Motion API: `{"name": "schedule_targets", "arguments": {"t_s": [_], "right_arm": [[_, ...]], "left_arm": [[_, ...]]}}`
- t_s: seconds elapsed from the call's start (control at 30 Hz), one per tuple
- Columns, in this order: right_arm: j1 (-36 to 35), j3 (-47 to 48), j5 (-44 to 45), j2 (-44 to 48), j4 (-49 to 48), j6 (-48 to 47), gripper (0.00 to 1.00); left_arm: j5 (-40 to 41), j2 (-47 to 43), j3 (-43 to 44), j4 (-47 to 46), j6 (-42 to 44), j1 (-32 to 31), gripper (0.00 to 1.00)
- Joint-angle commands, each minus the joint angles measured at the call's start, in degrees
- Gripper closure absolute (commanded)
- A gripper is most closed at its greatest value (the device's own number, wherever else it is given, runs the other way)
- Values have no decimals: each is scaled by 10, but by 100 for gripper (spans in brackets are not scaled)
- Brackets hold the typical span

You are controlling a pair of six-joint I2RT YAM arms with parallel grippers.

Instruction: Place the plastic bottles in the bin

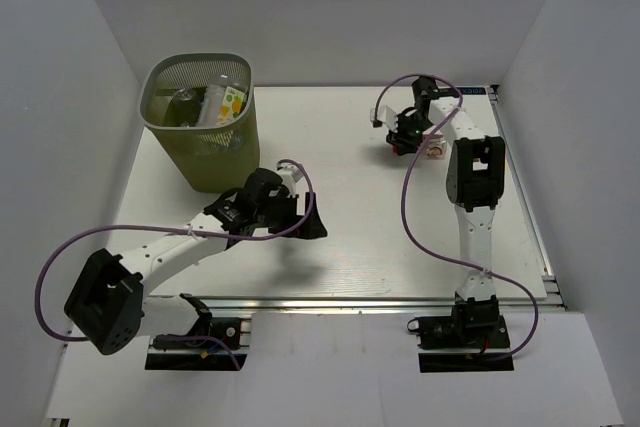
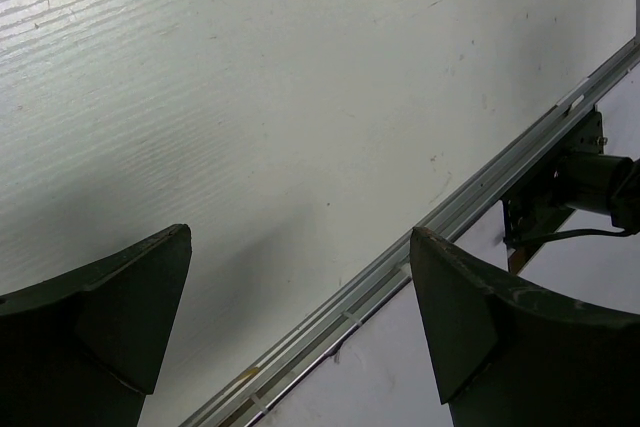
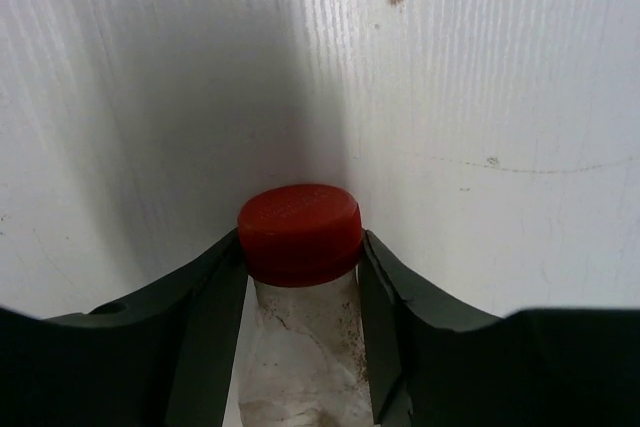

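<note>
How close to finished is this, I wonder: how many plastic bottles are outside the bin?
1: a red-capped bottle at the far right of the table, between the fingers of the right gripper. The bin holds others; its contents can't be counted clearly.

This looks to me like a robotics lab test cell rather than anywhere lived in: a flat white table (image 1: 370, 167) boxed in by plain white panels (image 1: 330, 17) at nine, twelve and three o'clock. The left arm (image 1: 165, 247) and right arm (image 1: 478, 217), white and black machines, are bolted to an aluminium rail (image 1: 350, 301) along the six o'clock edge, purple cables (image 1: 405, 197) looping off them, and an olive mesh bin (image 1: 215, 152) stands at ten o'clock
</note>
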State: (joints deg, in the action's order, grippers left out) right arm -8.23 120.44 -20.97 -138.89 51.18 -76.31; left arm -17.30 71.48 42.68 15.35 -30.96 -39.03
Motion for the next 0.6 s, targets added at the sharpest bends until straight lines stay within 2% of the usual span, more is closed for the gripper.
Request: {"name": "schedule_targets", "arguments": {"t_s": [0.0, 0.1, 0.17, 0.2, 0.23, 0.3, 0.4, 0.43, 0.5, 0.53, 0.57], "right_arm": [[5, 1, -2, 11, 65, -37, 79], [-6, 25, -73, 47, 100, -38, 86], [-21, 48, -141, 92, 92, -24, 86], [-41, 53, -160, 106, 74, -7, 86], [-50, 60, -235, 145, 43, 4, 86], [-85, 57, -277, 172, -39, 79, 86], [-124, -9, -360, 264, -291, 211, 86], [-133, -66, -375, 286, -491, 346, 86], [-155, -92, -380, 297, -625, 433, 86], [-179, -89, -376, 296, -725, 554, 86], [-186, -76, -371, 270, -797, 586, 86]], "left_arm": [[10, 3, 21, -1, -2, -9, 0], [17, 3, 15, -1, 3, -15, 0], [28, -10, 6, -1, 3, -20, 0], [33, -21, -4, 4, 3, -20, 0], [40, -27, -16, 4, 3, -20, 0], [46, -34, -29, 4, 3, -20, 0], [46, -51, -53, 9, 3, -25, 0], [46, -66, -53, 9, -3, -25, 0], [51, -78, -69, 14, -9, -25, 0], [51, -85, -69, 14, -14, -25, 0], [56, -91, -76, 14, -14, -25, 0]]}}
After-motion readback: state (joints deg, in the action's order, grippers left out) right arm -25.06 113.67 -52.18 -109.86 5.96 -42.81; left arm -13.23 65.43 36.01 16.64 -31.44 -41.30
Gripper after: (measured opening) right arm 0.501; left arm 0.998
